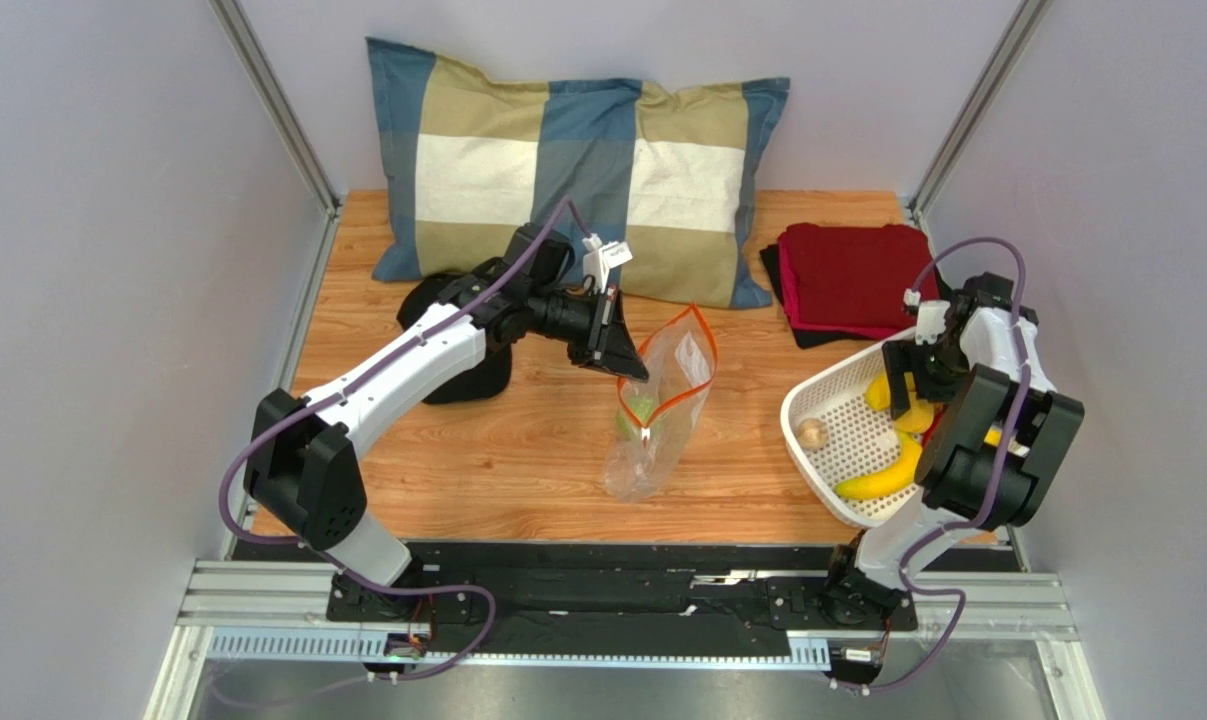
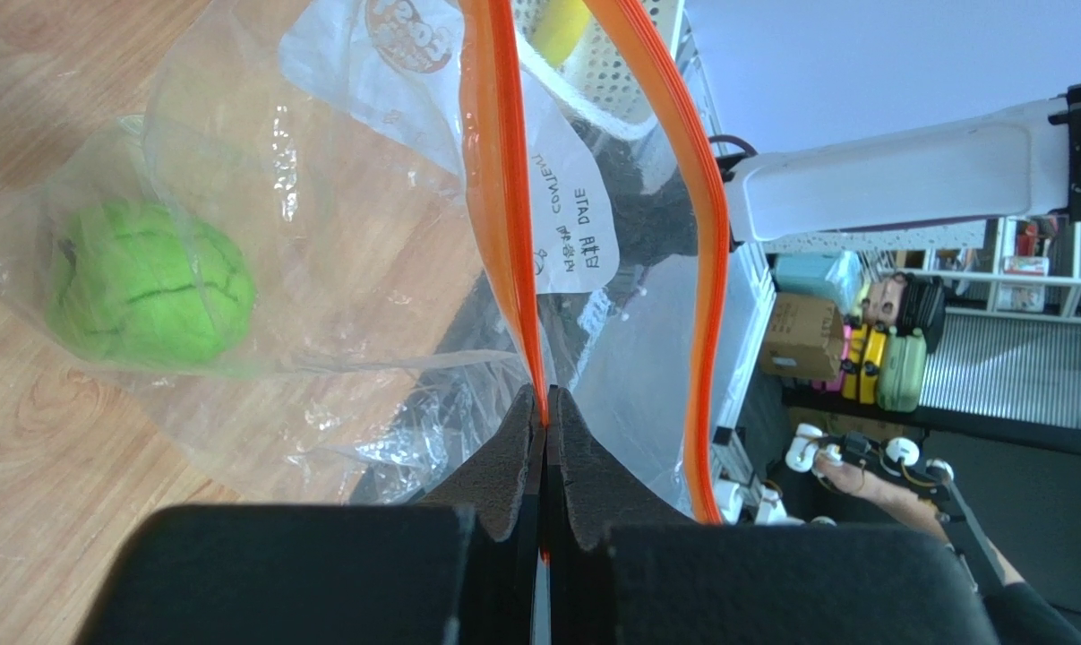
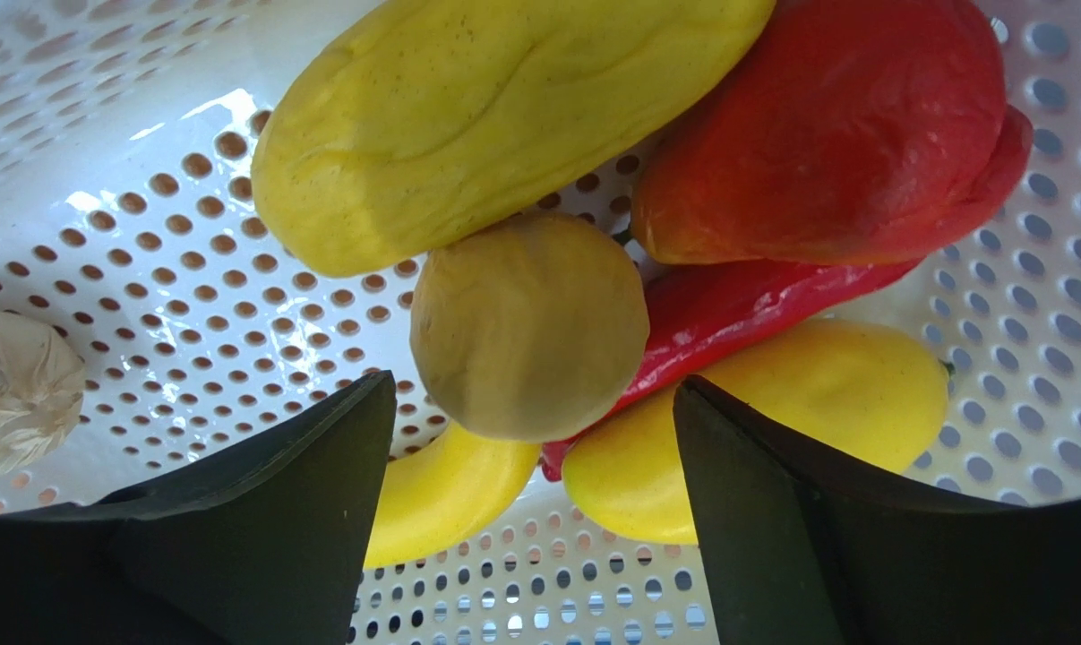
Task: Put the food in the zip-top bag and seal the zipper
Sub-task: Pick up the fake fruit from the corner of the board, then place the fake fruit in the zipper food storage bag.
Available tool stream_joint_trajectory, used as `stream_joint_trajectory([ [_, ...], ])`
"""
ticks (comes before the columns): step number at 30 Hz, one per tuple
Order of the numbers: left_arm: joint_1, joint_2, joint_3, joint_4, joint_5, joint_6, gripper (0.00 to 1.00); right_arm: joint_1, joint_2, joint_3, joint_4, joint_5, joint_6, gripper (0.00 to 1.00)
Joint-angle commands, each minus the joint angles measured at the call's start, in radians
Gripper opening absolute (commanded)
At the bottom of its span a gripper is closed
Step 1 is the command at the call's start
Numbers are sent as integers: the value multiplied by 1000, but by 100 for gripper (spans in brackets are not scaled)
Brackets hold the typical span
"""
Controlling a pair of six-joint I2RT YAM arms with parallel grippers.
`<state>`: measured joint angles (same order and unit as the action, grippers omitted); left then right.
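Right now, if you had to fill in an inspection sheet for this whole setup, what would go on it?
Surface: wooden tabletop, bare wood showing around the bag.
Job's things: clear zip-top bag held up, mouth open, green ball inside. The banana, red piece, yellow pieces and beige round piece lie in the white basket.
Clutter: checked pillow and folded red cloth at the back.
Grippers: left gripper shut on the zipper; right gripper open over the basket's food.
Cables: purple cables along both arms; nothing seen snagged.
Surroundings: pale walls, metal frame posts.
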<state>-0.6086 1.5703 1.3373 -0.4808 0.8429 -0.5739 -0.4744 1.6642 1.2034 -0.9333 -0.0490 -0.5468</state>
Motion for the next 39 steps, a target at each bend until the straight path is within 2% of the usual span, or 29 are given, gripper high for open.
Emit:
stream_joint_trajectory([
  [1,3,13,23,1,2,28,0,2,31,7,73,17,-4,78],
  [7,3,20,25,-2,-1,31,0,2,17,-1,73,14,-5,63],
  [8,3,20,25,-4,-1,31,0,2,8,2,59,5,-5,56],
  [14,1,23,33,-4,1,29,0,6,-52,108,-82,-93,22,37],
  [19,3,23,33,-5,4,28,0,65,-133,218,-215,-215,50,35],
  [21,1,23,33,-7,5,29,0,100,-159,280,-278,-323,79,34],
  [24,1,27,33,-4,4,28,0,216,-211,362,-323,-468,146,34],
  [29,0,28,34,-1,5,23,0,521,-251,469,-267,-620,292,31],
  [31,0,27,30,1,5,23,0,636,-251,499,-230,-643,358,31],
  [34,-5,19,25,-1,2,23,0,745,-242,506,-180,-675,364,31],
  [39,-3,10,19,-5,-8,32,0,861,-208,461,-200,-614,312,35],
])
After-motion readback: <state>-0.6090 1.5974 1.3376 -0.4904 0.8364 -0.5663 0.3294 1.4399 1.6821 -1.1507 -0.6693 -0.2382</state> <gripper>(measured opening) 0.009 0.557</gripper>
